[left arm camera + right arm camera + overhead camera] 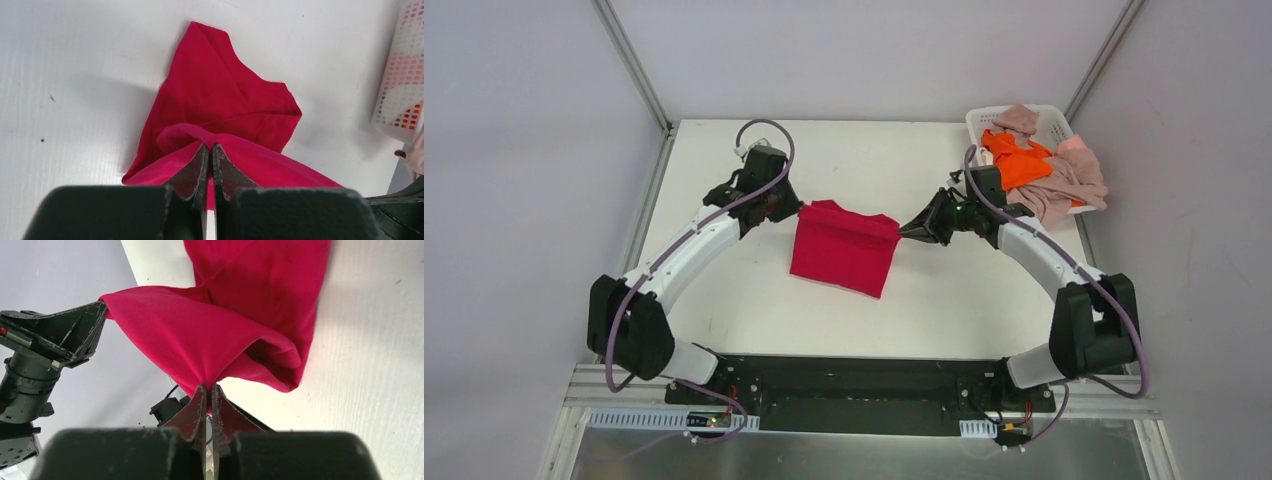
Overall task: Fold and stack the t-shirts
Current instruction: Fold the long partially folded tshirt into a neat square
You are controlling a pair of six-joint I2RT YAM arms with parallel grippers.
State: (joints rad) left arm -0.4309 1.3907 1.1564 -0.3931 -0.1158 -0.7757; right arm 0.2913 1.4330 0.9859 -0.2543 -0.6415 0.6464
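The crimson-red t-shirt (844, 252) hangs folded between my two grippers over the middle of the table, its lower edge resting on the surface. My left gripper (798, 210) is shut on its left top corner; the cloth bunches at the pinch in the left wrist view (220, 100). My right gripper (902, 232) is shut on its right top corner, and the shirt drapes from it in the right wrist view (220, 335). The bright orange t-shirt (1017, 158) and the pink-beige t-shirts (1069, 180) lie piled at the back right.
A white plastic basket (1056, 122) stands at the table's back right corner under the piled shirts; its mesh wall shows in the left wrist view (402, 75). Metal frame posts rise at the back corners. The left arm's gripper shows in the right wrist view (65, 332).
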